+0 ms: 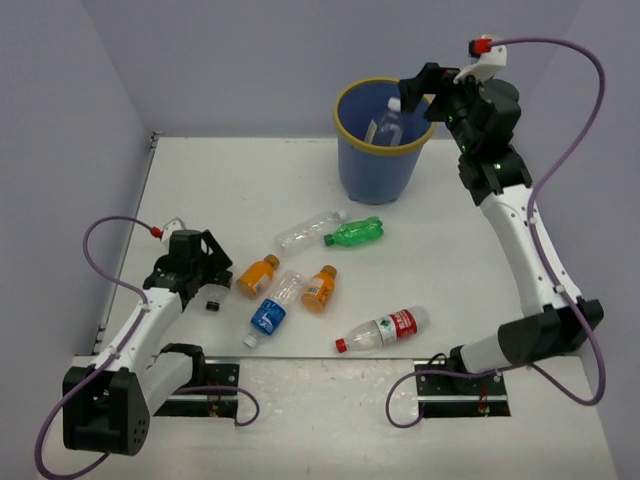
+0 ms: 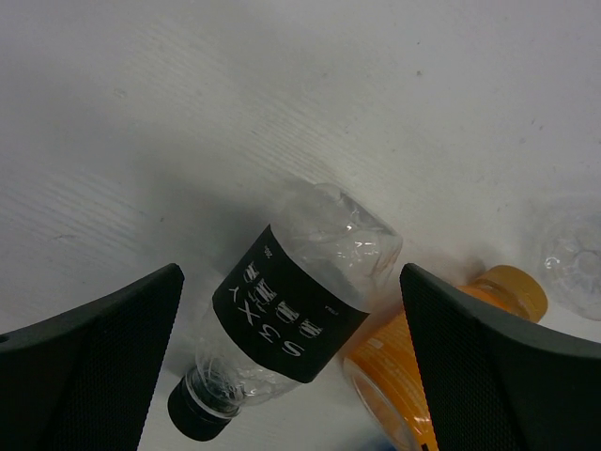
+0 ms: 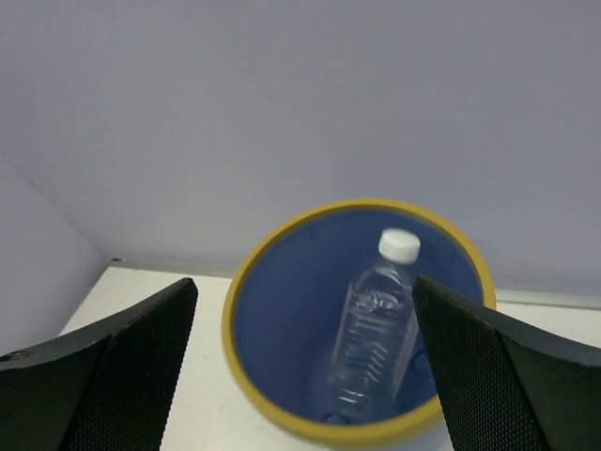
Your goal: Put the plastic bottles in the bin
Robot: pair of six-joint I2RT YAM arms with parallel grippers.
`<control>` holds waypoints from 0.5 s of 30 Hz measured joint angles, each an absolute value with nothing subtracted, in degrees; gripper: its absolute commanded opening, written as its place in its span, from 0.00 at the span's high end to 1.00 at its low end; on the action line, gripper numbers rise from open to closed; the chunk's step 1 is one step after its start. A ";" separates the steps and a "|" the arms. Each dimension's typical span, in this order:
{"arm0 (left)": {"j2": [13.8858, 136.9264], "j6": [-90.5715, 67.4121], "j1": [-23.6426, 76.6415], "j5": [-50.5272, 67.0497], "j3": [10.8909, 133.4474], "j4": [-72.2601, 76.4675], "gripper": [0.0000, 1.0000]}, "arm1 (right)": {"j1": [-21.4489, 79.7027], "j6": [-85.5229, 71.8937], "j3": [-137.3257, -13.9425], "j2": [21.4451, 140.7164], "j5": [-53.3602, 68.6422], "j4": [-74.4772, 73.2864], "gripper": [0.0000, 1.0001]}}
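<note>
You see little of the black-labelled bottle from the top camera: the left arm covers it and only its black cap and some of its body show, at 8 o'clock on the bench. The left wrist camera shows it whole, lying on its side, crinkled clear plastic with white lettering on the label. The left jaws stand wide open on either side of it and hold nothing. Beside it an orange bottle is cut off by one finger and the picture's bottom edge. A blurred clear bottle base sits at the right edge.

The right arm reaches to 1 o'clock, its jaws wide open and empty above the bin. The bin is round, smooth blue plastic with a yellow rim, narrowing downward. A ribbed clear bottle with a white cap leans inside it, its lower end in shadow.

Six bottles lie on their sides mid-bench:
- a clear one and a green one toward 12 o'clock
- two stubby orange ones
- a blue-labelled one between them
- a red-labelled one with a red cap toward 5 o'clock

The bench is matt white and faintly scuffed. Plain pale lilac walls close it in at the left, back and right.
</note>
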State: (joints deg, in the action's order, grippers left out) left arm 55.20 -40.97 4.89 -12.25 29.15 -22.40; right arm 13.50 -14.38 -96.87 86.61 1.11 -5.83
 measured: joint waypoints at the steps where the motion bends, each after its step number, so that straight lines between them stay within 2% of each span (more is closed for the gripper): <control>1: 55.75 -40.97 4.89 -12.09 28.69 -22.20 0.00 | 13.50 -15.16 -94.71 83.64 1.23 -6.03 0.01; 8: 60.99 -40.97 4.89 -10.91 27.43 -20.23 0.00 | 13.50 -20.59 -75.89 64.24 2.19 -5.33 0.01; 15: 63.88 -40.97 4.89 -9.68 26.13 -18.01 0.13 | 13.50 -25.81 -62.30 56.51 -0.53 -7.64 0.01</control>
